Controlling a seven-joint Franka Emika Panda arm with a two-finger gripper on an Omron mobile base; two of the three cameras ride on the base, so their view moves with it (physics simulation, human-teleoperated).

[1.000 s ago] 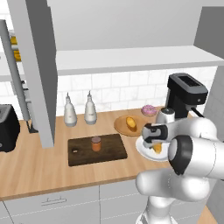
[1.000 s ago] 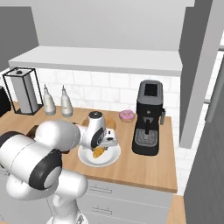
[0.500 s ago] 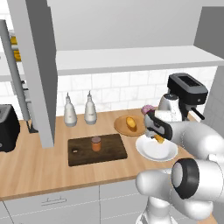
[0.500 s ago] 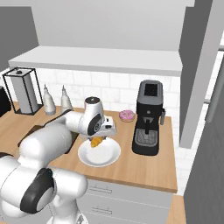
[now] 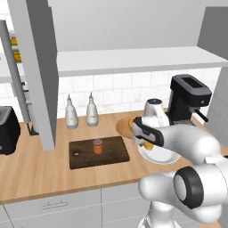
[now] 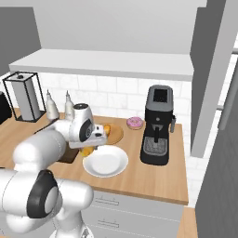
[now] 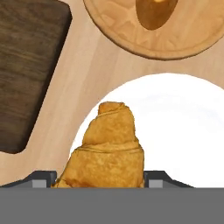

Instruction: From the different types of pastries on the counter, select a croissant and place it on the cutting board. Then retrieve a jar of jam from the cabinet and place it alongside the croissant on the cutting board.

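My gripper is shut on the golden-brown croissant. It hangs in the air over the left rim of a white plate. The dark brown cutting board lies to the left of the gripper on the counter. An orange-brown jar of jam stands upright near the board's middle. The yellow-orange bun rests on a round wooden plate. The pink doughnut sits by the wall.
A black coffee machine stands right of the white plate. Two white bottles are at the wall behind the board. A dark toaster sits far left. A grey cabinet door panel hangs open over the counter.
The gripper has lifted the croissant off the white plate and carried it left, to the plate's left rim. The jar and board have not moved.
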